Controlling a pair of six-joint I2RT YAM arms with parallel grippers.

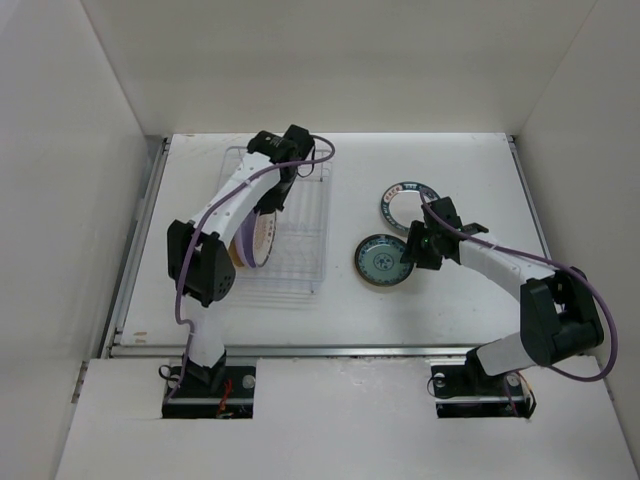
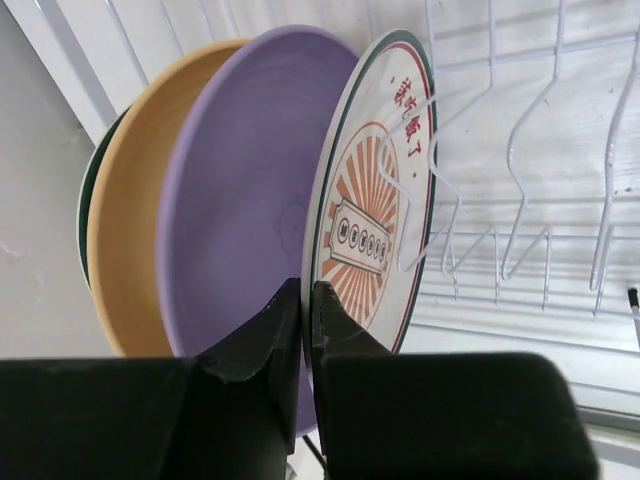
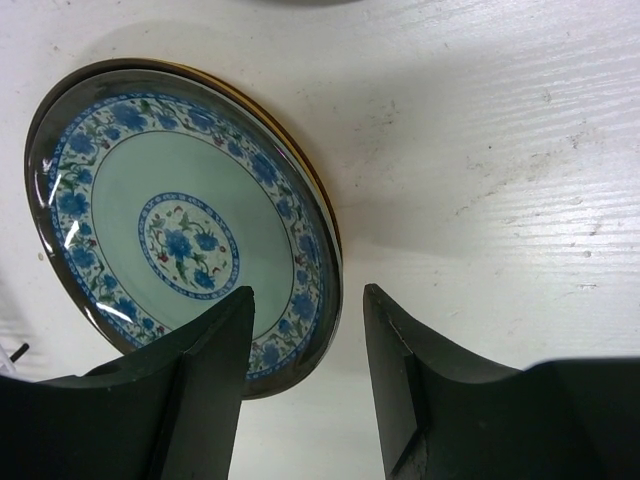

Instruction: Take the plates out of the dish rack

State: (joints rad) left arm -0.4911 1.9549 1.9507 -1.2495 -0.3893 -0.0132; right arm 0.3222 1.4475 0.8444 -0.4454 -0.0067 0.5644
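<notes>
Two hands: the left hand [image 2: 306,300] pinches the orange-red plate [image 2: 375,200] by its rim. The right hand [image 3: 305,320] hangs open over the teal-blue plate [image 3: 170,220].

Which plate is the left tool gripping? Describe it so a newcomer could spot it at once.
Find the wire dish rack, where plates stand on edge in a row. Take the end plate facing the empty slots, beside the lavender plate, its rim pinched by the left tool. It alone is white with an orange-red sunburst and red characters.
</notes>
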